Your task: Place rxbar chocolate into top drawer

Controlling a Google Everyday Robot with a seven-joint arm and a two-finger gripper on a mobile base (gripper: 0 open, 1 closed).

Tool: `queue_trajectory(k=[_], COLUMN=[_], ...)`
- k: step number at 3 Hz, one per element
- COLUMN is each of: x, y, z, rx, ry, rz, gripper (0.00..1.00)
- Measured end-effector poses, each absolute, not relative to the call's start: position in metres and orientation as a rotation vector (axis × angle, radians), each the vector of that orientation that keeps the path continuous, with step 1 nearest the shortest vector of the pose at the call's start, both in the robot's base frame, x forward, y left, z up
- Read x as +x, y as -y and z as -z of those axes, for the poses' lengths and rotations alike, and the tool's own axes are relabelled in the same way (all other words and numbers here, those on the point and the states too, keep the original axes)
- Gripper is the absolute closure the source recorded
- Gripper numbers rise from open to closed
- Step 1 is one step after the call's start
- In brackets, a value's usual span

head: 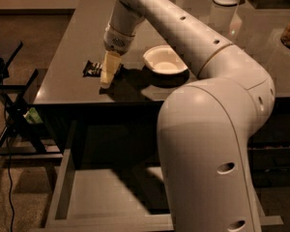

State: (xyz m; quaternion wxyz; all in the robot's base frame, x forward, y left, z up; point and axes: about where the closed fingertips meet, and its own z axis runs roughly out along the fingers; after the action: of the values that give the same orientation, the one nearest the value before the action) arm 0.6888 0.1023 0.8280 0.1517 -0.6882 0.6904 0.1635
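The gripper [106, 75] is down on the worktop [72, 42], just beside the rxbar chocolate [91, 68] (I cannot tell whether its jaws are spread or closed on the wrapper). This looks like the grasping step. Next it needs a firm pinch, a lift, then a carry to the open top drawer [87, 197].

The scene is taken by one camera set high before the desk [72, 37] and tilted down toward its far edge. It is placed close behind the robot's arm [212, 144], by whose bulky near segment the right half of the view is filled. The top drawer [99, 195] is caught at the bottom, below the desk's front edge. The gripper [106, 81] is seen farther off, near the front-left corner, just beside the rxbar chocolate [91, 67].
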Motion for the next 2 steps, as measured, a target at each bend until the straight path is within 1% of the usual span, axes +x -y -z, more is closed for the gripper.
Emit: queue_trajectory(k=[1, 2], x=[0.6888, 0.6888], y=[-0.1023, -0.1023], z=[-0.8280, -0.8280], rx=[-1.975, -1.975], ry=[-1.982, -1.981], rz=[-0.469, -0.469], gripper=[0.19, 0.42])
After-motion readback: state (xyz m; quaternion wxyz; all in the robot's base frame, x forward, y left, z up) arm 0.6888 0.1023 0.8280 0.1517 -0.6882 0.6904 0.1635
